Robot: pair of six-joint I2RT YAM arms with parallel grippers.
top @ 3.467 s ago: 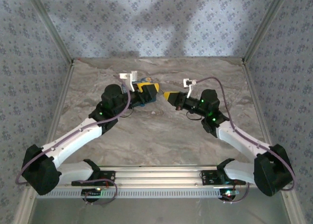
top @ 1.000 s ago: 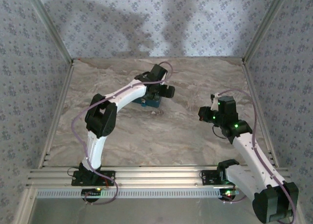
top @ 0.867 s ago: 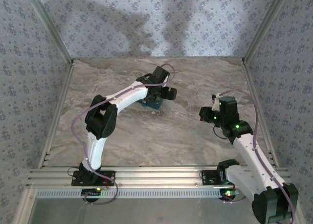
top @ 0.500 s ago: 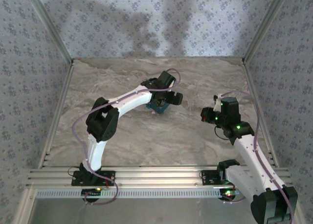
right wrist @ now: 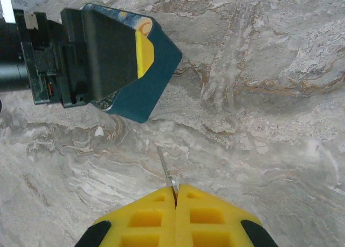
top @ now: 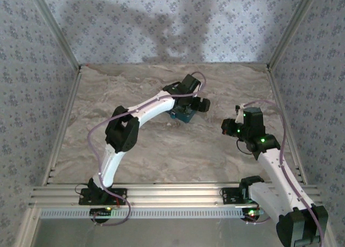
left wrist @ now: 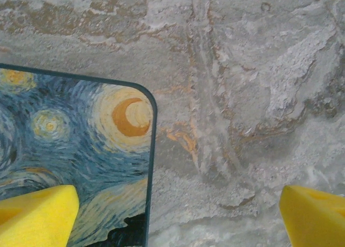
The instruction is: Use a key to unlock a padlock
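as left claw (left wrist: 178, 217) gapes over box (left wrist: 70, 134) | right claw (right wrist: 175, 196) pinches key (right wrist: 166, 171)

This looks like a robotics lab test cell, not a lived-in room. A marble-print tabletop (top: 161, 150) is boxed in by upright wall panels covered in blue-grey floral paper (top: 161, 20), which meet at bare aluminium corner struts (top: 58, 34). A slotted aluminium rail (top: 172, 196) along the near edge carries two white-and-black robot arms (top: 151, 103).
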